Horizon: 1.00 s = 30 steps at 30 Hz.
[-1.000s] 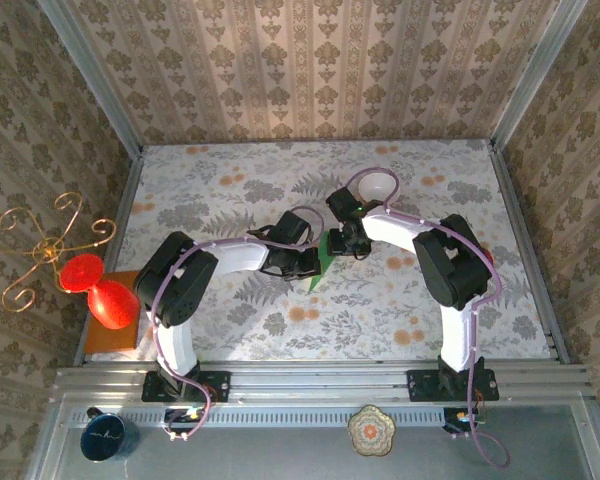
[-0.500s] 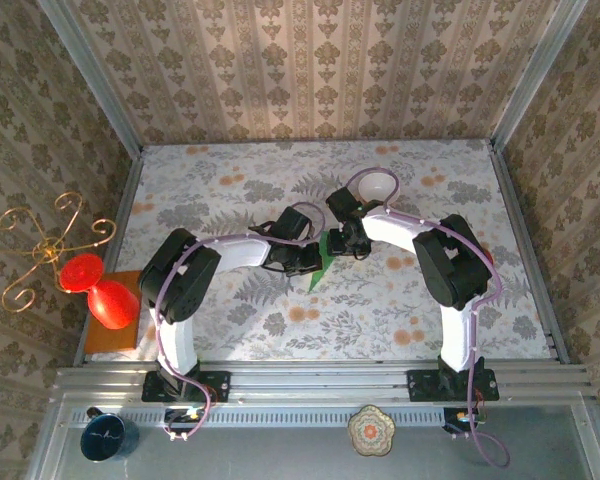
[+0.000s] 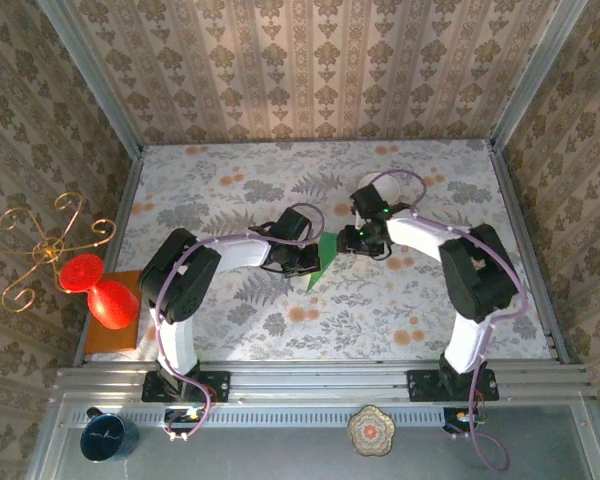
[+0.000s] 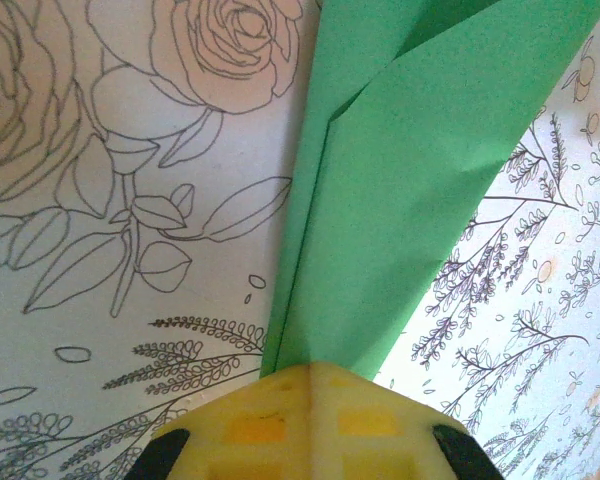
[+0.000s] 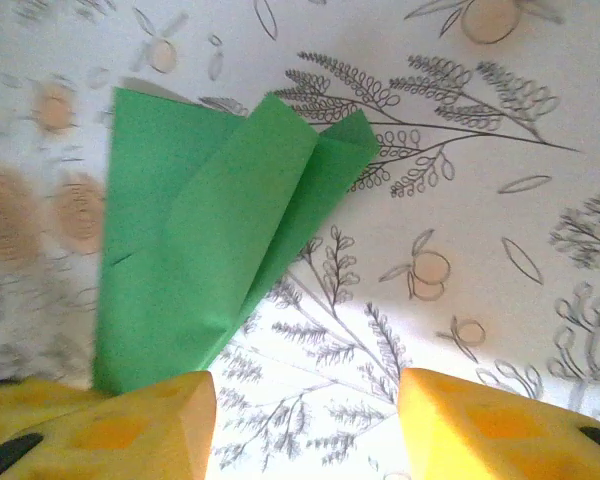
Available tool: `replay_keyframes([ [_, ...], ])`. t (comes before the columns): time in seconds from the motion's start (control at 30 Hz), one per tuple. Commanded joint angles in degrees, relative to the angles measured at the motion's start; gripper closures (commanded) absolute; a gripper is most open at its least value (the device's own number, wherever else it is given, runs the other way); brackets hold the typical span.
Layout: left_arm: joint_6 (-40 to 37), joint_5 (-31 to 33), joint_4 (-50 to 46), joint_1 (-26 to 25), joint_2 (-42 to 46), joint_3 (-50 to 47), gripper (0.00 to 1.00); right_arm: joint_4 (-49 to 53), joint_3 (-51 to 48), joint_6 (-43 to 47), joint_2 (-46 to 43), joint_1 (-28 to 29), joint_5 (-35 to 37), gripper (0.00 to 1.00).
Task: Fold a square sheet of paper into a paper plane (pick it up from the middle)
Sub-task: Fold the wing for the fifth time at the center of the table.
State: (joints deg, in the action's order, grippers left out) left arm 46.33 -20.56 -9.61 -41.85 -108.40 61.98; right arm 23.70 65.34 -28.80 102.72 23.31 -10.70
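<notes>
Pinching the folded green paper (image 4: 400, 190), the left end effector (image 4: 315, 378) is clenched; right end effector (image 5: 302, 390) released.

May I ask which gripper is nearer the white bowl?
Right. The right gripper sits just in front of the white bowl; the left gripper, clamping the green paper, is farther left.

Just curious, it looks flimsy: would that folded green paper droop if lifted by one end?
Probably very light and floppy: the green paper looks thin, its folded layers gaping apart. Its long creases likely stiffen it lengthwise, so the left gripper, shut on one end, may lift it without much droop.
</notes>
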Motion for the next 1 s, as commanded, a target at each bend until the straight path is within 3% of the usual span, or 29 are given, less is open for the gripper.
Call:
replay_keyframes([
  [0.0,-0.27,1.84,-3.4,0.28,-1.69,-0.98,0.96,-6.43,-3.13,-0.63,-4.22,-0.19,-9.36,0.51],
  [0.13,-0.27,1.75,-3.4,0.3,-1.9,-0.98,0.96,-12.08,-5.77,-3.15,-3.45,-0.11,-16.67,0.69],
  [0.27,-0.27,1.92,-3.66,0.27,-1.9,-0.98,0.97,-14.09,-4.52,-4.42,0.14,1.09,-19.44,0.86],
  [0.67,-0.16,1.78,-3.56,0.19,-1.22,-1.25,0.98,-13.35,-0.68,-4.95,8.27,2.26,-18.85,0.96],
  [0.97,-0.52,1.31,-3.19,0.28,1.51,-0.8,0.99,-8.73,-0.65,-4.09,11.72,2.35,-12.4,0.97],
])
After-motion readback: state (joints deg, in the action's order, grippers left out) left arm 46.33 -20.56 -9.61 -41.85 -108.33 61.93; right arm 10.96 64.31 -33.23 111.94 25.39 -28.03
